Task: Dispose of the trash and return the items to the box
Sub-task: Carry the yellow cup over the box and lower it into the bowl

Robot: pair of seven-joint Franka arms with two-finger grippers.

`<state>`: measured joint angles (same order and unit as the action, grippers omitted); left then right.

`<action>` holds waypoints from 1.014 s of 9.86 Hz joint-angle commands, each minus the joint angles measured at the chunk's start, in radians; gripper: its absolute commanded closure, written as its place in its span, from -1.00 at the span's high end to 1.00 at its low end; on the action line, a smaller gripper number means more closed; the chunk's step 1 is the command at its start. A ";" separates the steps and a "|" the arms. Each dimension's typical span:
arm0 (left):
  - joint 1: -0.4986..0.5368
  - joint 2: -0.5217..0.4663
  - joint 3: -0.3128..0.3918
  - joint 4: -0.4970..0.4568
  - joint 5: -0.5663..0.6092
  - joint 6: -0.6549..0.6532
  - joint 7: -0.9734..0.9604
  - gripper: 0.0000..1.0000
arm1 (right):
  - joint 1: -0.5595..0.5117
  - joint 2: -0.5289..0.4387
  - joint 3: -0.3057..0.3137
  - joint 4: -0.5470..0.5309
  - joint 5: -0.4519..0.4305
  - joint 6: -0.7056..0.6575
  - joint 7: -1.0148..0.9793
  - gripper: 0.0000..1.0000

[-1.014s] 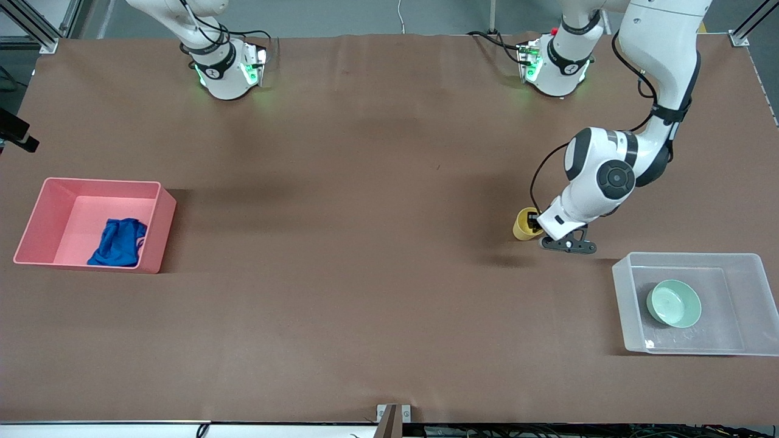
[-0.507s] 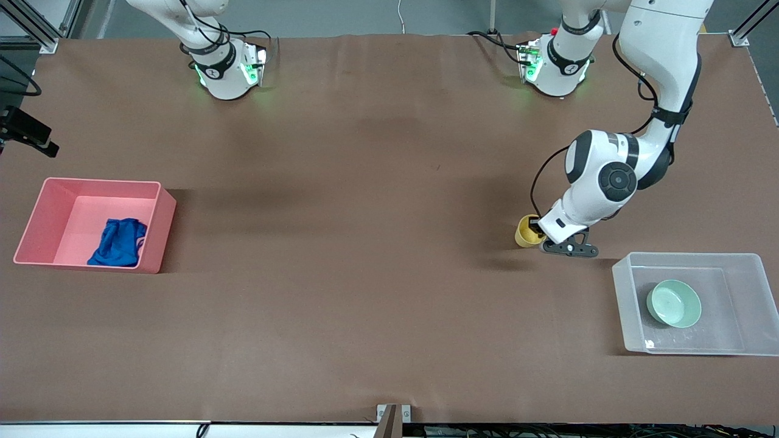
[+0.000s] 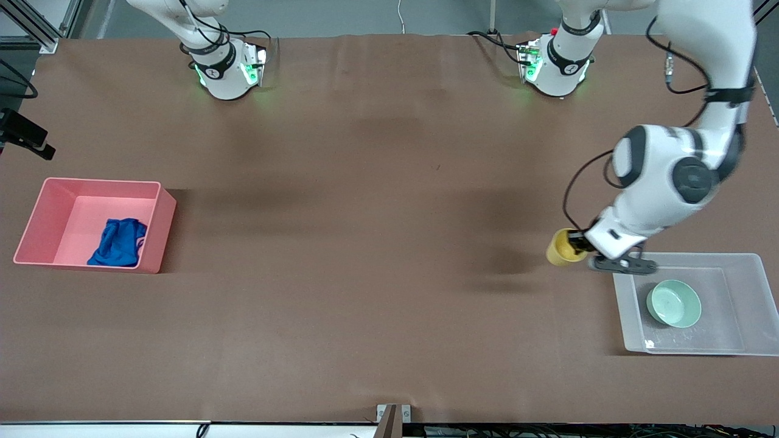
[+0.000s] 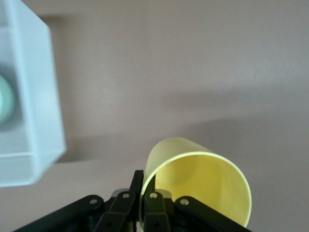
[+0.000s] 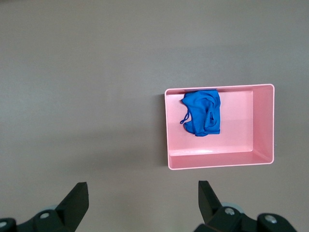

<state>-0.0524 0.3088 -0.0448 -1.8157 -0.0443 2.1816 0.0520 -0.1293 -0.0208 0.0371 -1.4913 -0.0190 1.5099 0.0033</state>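
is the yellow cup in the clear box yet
No. The left gripper holds the yellow cup in the air beside the clear box, outside its wall.

The left arm reaches down from its base, its gripper (image 3: 581, 246) clamped on the rim of a yellow cup (image 3: 563, 247) that hangs tilted above the brown counter (image 3: 365, 243), just beside the corner of the clear box (image 3: 751, 304). A mint-green bowl (image 3: 674, 303) sits upright inside that box, near its middle, with a small white label (image 3: 649, 344) on the base nearer the front camera. Toward the right arm's end of the counter stands a pink bin (image 3: 155, 237), and a blue cloth wad (image 3: 118, 243) lies in it against the wall nearer the camera. The right arm's gripper is open.
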 commanded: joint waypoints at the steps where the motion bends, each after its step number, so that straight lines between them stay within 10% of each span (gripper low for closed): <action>1: 0.110 0.126 -0.003 0.203 -0.008 -0.092 0.150 -0.99 | -0.016 -0.007 0.015 -0.007 0.010 0.012 0.009 1.00; 10: 0.341 0.439 0.006 0.509 -0.005 -0.080 0.480 -0.99 | -0.007 -0.007 0.018 -0.006 0.010 0.004 -0.002 1.00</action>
<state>0.2879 0.6493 -0.0363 -1.3824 -0.0443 2.0995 0.5143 -0.1301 -0.0200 0.0456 -1.4916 -0.0187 1.5109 0.0027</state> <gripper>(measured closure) 0.965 0.000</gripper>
